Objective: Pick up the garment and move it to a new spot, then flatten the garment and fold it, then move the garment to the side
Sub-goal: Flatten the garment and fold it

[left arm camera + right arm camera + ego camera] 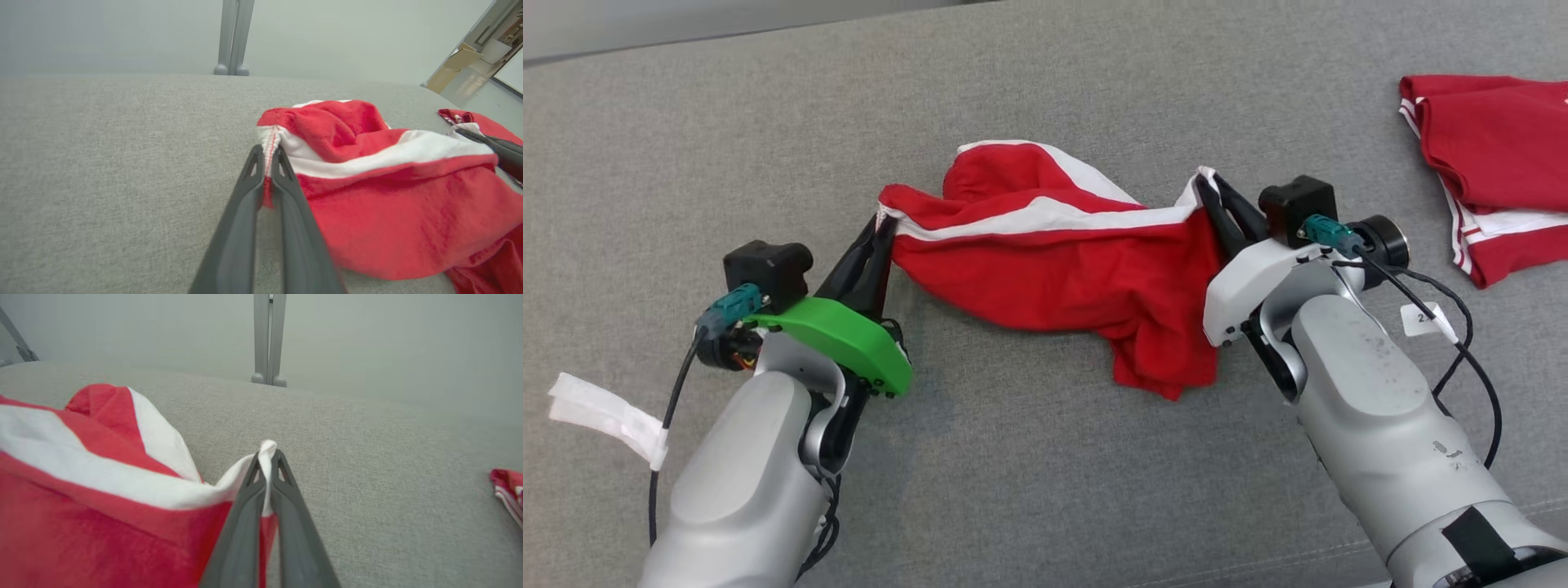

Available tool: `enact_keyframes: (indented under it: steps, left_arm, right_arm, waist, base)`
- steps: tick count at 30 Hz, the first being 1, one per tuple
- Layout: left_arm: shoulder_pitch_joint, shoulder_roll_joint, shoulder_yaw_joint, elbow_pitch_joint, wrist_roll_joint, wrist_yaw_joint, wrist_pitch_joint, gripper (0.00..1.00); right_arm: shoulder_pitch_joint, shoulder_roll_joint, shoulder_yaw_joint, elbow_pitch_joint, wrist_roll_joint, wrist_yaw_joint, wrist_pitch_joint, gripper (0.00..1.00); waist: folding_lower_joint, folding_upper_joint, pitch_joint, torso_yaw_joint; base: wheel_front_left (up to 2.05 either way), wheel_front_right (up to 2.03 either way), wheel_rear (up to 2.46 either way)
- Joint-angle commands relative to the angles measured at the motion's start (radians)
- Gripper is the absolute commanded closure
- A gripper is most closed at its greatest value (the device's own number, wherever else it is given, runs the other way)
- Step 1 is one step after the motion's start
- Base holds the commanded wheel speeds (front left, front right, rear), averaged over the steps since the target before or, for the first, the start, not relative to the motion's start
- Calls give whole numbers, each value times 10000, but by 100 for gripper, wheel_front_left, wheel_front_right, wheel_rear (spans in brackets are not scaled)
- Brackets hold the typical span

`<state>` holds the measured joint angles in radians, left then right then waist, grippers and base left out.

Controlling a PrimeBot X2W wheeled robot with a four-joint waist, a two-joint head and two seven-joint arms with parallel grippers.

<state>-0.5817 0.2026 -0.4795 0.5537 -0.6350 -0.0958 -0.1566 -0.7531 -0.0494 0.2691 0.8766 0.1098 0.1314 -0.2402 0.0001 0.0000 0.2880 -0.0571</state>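
- Currently, the garment, a red piece with white bands, lies bunched near the middle of the grey cushioned surface, strung between the two grippers.
- The left gripper has its fingers pressed together on the garment's left corner. In the left wrist view, the stitched white hem is pinched between the two tips.
- The right gripper has its fingers drawn narrow on the garment's right corner. In the right wrist view, a small fold of white band pokes out just past the tips.
- A white band runs along the garment from one grip to the other, slightly slack.
- On the far side of that band, a loose fold of red cloth with a second white band stands up from the surface.
- On the near side of the band, the red body of the garment lies wrinkled. A lump of it trails toward the near right, just beside the right gripper's pale housing.
- It cannot be told whether the two held corners are clear of the surface.
- A second garment, red with white stripes, lies folded at the far right, well apart from the held one.
- A metal post stands beyond the far edge of the surface.
- The left wrist carries a green bracket. A strip of white tape hangs from its cable at the near left.
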Motion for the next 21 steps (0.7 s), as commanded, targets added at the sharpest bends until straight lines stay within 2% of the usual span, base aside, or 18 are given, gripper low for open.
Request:
enact_keyframes:
  steps: [1, 6, 12, 16, 21]
  left_arm:
    - [167, 139, 107, -206, -124, 80, -134, 100]
    - [403, 441, 437, -1302, -208, 282, -396, 100]
    - [930, 1020, 874, -3640, -249, 760, -299, 100]
    - [1423, 1448, 1197, -5713, -273, 1286, -5, 100]
    - [2088, 2058, 1569, -8509, -27, 2069, 606, 100]
  right_arm:
    - [-45, -20, -120, -266, -85, -15, -118, 100]
    - [370, -16, -420, -1506, -214, -15, -238, 100]
    - [1194, -99, -762, -3800, -439, -15, -237, 100]
    - [1976, -184, -980, -5783, -461, -15, 100, 100]
    - [3145, -327, -1289, -8917, -637, -15, 923, 100]
  waist:
    - [-1, 0, -410, -176]
    - [-1, 0, -1242, -345]
    - [-1, 0, -2313, -475]
    - [-1, 0, -2839, -543]
    - [-1, 0, -3086, -628]
  base:
    - [0, 0, 0]
    - [0, 0, 0]
    - [0, 0, 0]
    - [0, 0, 0]
    - [0, 0, 0]
